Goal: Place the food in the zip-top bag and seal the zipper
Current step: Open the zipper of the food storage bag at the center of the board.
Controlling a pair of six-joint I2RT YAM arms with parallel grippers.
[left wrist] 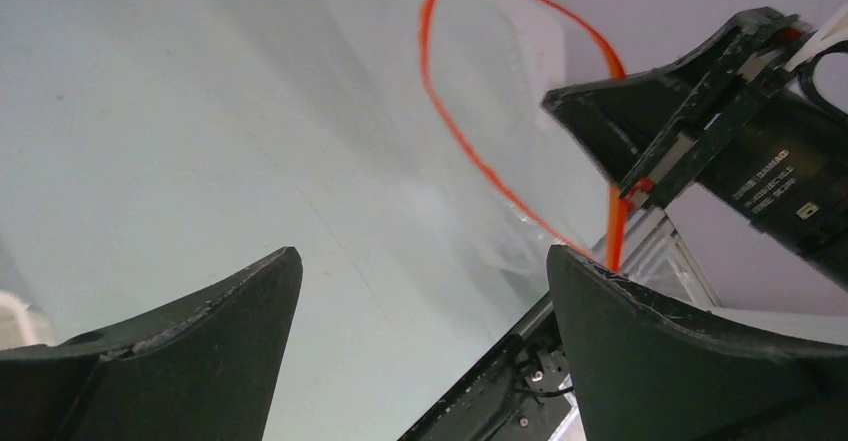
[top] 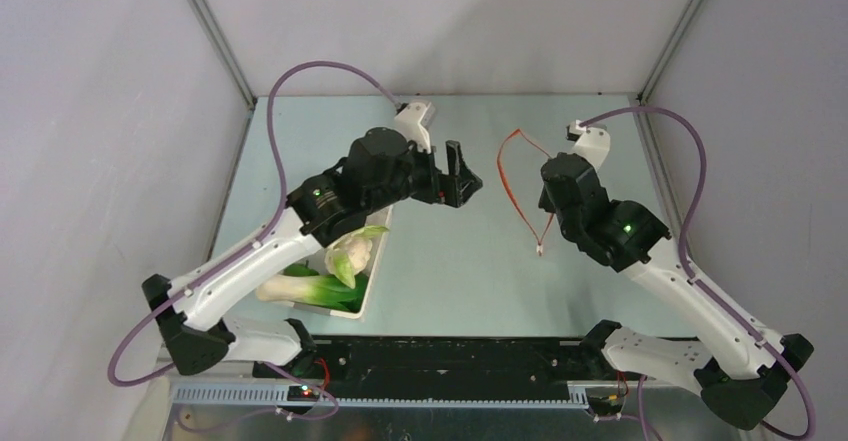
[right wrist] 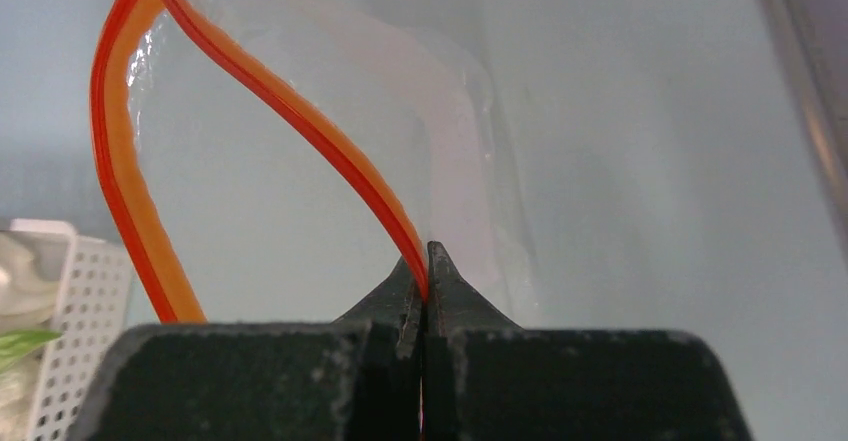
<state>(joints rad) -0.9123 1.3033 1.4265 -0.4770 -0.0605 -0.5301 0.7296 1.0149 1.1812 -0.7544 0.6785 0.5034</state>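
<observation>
The zip-top bag hangs from my right gripper above the table right of centre, and its red-orange zipper forms an open loop. My right gripper is shut on one side of that strip, pinched between the fingertips in the right wrist view, where the clear bag bulges open. My left gripper hovers just left of the bag, open, with nothing between its fingers. The zipper loops beyond them. The food sits in the white basket: a lumpy white cauliflower piece and bok choy.
The white perforated basket shows at the left edge of the right wrist view. My left arm reaches over the basket's far end. Grey walls close in the table on three sides, and a black rail runs along the near edge.
</observation>
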